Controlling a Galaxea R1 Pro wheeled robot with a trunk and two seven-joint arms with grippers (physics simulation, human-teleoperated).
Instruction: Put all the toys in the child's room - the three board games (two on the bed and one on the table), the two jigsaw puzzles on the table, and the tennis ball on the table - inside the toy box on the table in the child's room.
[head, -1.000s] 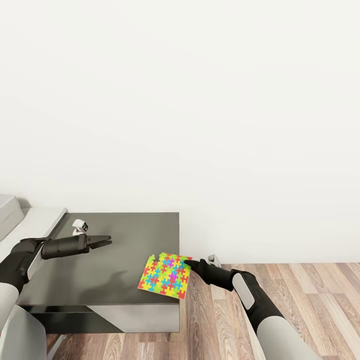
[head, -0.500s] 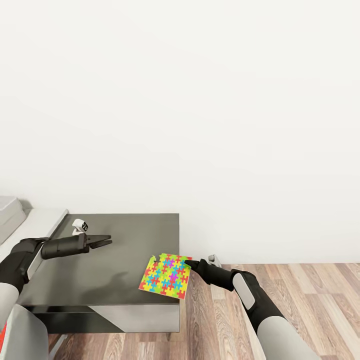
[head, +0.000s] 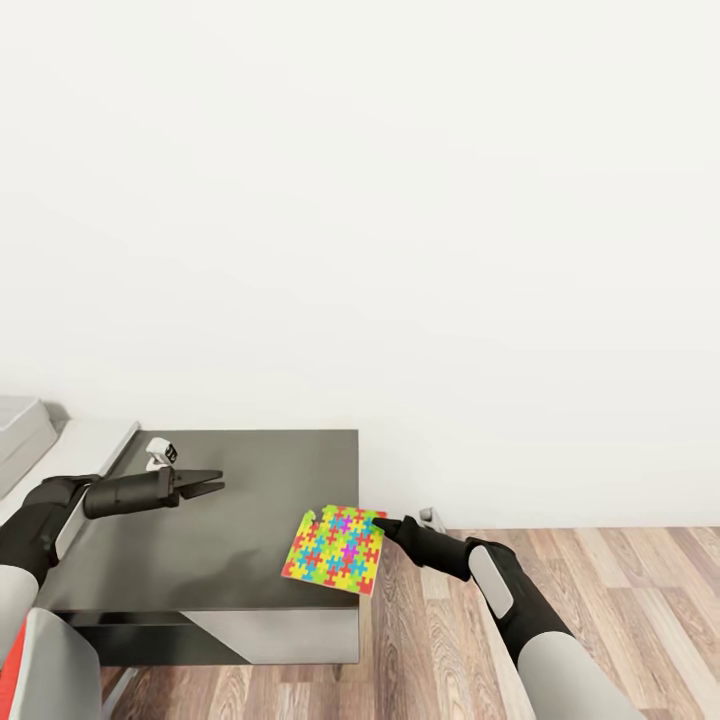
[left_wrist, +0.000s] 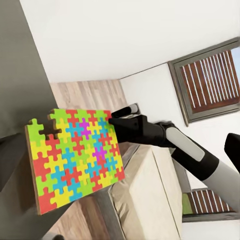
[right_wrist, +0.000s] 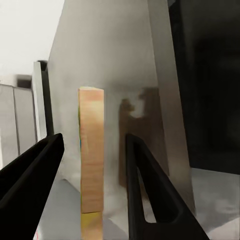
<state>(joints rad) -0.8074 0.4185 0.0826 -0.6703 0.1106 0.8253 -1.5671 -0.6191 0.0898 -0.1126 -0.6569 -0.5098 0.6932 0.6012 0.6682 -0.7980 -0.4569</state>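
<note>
A corner of the light grey toy box (head: 20, 432) is seen at the left edge of the head view, just above the middle-lower area; its inside cannot be made out from here. It rests on the pale table (head: 85, 445), of which a strip is visible beside it.

One jigsaw puzzle (head: 335, 549) is counted, a flat rectangle of yellow, pink, blue and green pieces with one piece missing at a corner. In the head view it is placed slightly below centre and is held tilted over the right front corner of the dark grey side unit (head: 230, 520). In the left wrist view the same puzzle (left_wrist: 75, 155) is seen at centre left, face-on.

Two grippers are counted. The right gripper (head: 385, 524) is set at the puzzle's right edge, lower centre of the head view. In the right wrist view the puzzle's thin wooden edge (right_wrist: 91, 165) stands between the two dark fingers (right_wrist: 150, 190), with visible gaps on both sides, so a firm clamp cannot be confirmed. The left gripper (head: 210, 486) is seen at lower left of the head view, over the side unit, its jaws wide open and nothing between them. The small white object (head: 160, 453) behind it is the left wrist's camera.
</note>
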